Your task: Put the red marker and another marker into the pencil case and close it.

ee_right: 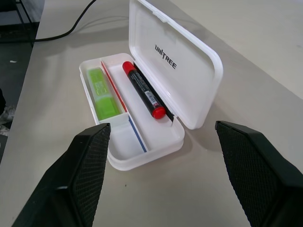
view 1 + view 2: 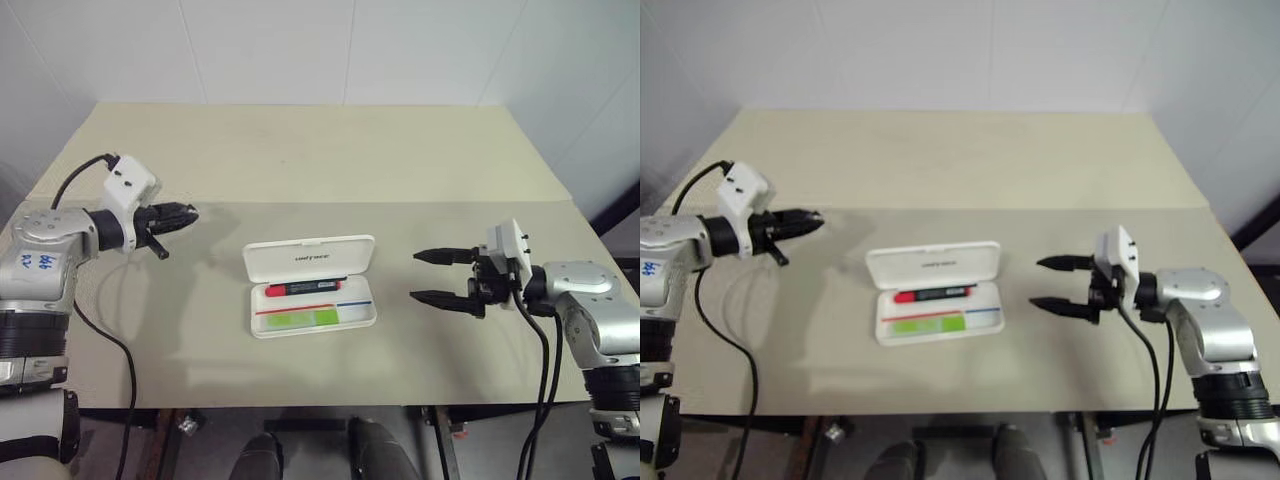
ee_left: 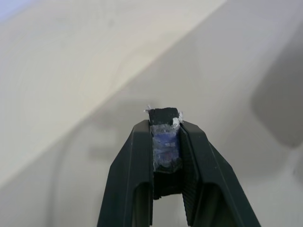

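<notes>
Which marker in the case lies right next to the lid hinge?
The red marker, black-barrelled, lies along the hinge; the green marker sits in the front compartment.

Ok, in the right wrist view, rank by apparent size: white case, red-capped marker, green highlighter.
1. White hard-plastic hinged pencil case, open
2. Black marker with red cap
3. Flat lime-green highlighter, shorter but wider

All lie about equally near, so the order holds.

Small dark object (image 3: 164, 142) pinched between left tool (image 3: 165, 124) fingers, unidentifiable.

Head stereo overlooks table (image 2: 330, 160); wrist cameras close along fingers.
</notes>
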Robot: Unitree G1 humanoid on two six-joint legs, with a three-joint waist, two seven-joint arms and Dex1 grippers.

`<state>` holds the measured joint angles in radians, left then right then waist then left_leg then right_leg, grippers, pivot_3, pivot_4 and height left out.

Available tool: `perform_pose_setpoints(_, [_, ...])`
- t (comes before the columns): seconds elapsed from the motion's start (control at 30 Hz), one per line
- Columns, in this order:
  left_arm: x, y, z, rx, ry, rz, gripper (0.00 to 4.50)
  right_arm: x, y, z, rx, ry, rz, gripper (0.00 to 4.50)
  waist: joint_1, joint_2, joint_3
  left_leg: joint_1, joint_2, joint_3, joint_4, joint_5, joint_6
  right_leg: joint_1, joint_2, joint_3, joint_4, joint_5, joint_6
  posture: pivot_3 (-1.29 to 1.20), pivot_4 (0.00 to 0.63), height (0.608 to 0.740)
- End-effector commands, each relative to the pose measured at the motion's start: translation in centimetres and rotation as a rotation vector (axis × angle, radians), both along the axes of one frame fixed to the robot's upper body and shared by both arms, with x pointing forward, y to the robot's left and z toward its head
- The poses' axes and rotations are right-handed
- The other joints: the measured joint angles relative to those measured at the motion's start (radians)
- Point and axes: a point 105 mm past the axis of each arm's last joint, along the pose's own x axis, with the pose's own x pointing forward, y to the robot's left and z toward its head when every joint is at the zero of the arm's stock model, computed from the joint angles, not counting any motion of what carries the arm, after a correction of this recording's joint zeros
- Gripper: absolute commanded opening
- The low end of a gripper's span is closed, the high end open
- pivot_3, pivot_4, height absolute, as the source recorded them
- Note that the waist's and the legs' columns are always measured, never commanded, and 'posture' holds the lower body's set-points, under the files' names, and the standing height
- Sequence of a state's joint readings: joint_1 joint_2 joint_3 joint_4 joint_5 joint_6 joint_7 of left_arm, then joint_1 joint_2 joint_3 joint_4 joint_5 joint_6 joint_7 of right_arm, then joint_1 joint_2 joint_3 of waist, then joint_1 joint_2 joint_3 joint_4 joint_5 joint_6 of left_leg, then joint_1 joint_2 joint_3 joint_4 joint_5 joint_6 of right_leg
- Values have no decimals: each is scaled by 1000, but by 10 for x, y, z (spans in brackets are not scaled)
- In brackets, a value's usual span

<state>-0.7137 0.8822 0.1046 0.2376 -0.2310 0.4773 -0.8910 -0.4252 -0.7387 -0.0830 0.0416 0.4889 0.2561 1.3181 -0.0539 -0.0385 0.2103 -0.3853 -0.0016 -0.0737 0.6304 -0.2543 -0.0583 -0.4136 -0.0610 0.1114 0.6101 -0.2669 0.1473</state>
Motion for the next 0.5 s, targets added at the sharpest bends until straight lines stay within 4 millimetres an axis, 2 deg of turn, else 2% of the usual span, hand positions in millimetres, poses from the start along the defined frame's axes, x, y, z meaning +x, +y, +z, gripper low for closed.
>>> perform_pose_setpoints(0.03, [-6, -25, 45, 7, -136, -100, 385, 0, 4, 10, 2, -51, 16, 4500, 1, 0, 0, 0, 0, 0, 0, 0, 0, 0, 0, 0, 0, 0, 0, 0, 150, 740])
perform_pose_setpoints(0.13, [-12, -61, 66, -17, -190, -229, 385, 0, 4, 11, 13, -57, 19, 4500, 4, 0, 0, 0, 0, 0, 1, 0, 0, 0, 0, 0, 0, 0, 0, 0, 150, 740])
perform_pose_setpoints(0.3, [-26, -120, 86, -93, -230, -422, 385, -1, -4, 20, 51, -80, 10, 4500, 5, 0, 0, -1, 0, 0, 1, 0, 0, 0, 0, 0, -1, 1, 1, 0, 150, 740])
perform_pose_setpoints(0.4, [-35, -156, 85, -129, -205, -531, 385, -2, -13, 23, 75, -84, -7, 4500, 3, 0, 0, -1, 0, 0, 1, 0, 0, 0, 0, 0, 0, 1, 1, 0, 150, 740])
perform_pose_setpoints(0.5, [-46, -185, 73, -150, -122, -619, 385, -6, -25, 24, 99, -75, -5, 4500, 0, 0, 0, 0, 0, 0, 1, 0, 0, 0, 0, 1, 0, 1, 1, 0, 150, 740])
